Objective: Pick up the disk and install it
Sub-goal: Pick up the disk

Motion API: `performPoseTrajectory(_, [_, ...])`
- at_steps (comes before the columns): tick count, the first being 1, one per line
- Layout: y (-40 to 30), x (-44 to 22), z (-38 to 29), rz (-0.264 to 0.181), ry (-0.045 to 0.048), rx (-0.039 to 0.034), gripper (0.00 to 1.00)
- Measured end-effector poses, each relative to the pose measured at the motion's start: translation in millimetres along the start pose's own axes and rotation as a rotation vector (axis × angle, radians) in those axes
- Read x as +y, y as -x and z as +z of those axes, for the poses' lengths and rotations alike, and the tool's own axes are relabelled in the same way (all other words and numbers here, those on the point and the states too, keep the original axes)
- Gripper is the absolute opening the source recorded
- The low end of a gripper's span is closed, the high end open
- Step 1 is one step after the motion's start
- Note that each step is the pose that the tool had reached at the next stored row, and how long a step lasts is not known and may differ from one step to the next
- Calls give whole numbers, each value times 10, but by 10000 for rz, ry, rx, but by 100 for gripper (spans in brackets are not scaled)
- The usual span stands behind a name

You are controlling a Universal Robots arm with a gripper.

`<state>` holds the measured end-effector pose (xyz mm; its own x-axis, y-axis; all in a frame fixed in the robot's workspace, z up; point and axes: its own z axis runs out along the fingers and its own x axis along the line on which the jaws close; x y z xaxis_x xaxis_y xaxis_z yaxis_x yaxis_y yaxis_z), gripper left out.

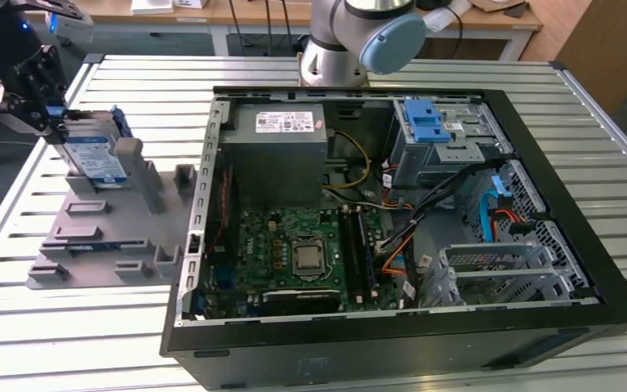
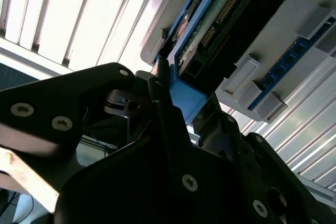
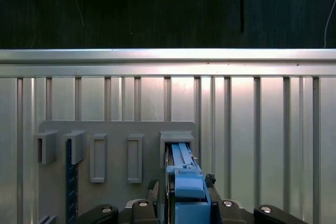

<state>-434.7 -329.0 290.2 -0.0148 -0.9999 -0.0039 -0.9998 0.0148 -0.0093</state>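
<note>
Exterior view: black gripper [image 1: 56,131] is clamping the silver, blue-framed rectangular disk [image 1: 95,159], upright in the grey plastic fixture [image 1: 95,222] beneath it.

Blue and silver are caught against grey, just outside the black computer case [image 1: 401,347].
Off the case's side at the exterior view's left, the disk [image 1: 94,157] is shown in silver metal with a blue-and-white label and is framed in bright blue plastic. It is gripped by the matt black gripper [image 1: 58,121]. On that same side of the case a plain mid-grey holder [image 1: 107,220] is seen, and the table [image 1: 63,327] is striped with pale silver ribs. Inside the case a green motherboard [image 1: 291,253] is picked out, along with a grey power supply [image 1: 275,151] with a white sticker, a blue latch [image 1: 424,122], and orange and blue cables [image 1: 499,214].
</note>
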Motion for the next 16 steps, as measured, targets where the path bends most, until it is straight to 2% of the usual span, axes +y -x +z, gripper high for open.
performPoseTrajectory(1, [0,0,0,-6,0,0,44])
performPoseTrajectory(7, [0,0,0,-41,0,0,44])
performPoseTrajectory(9, [0,0,0,-54,1,0,43])
performPoseTrajectory(10, [0,0,0,-59,1,0,37])
performPoseTrajectory(16, [0,0,0,-86,0,-1,36])
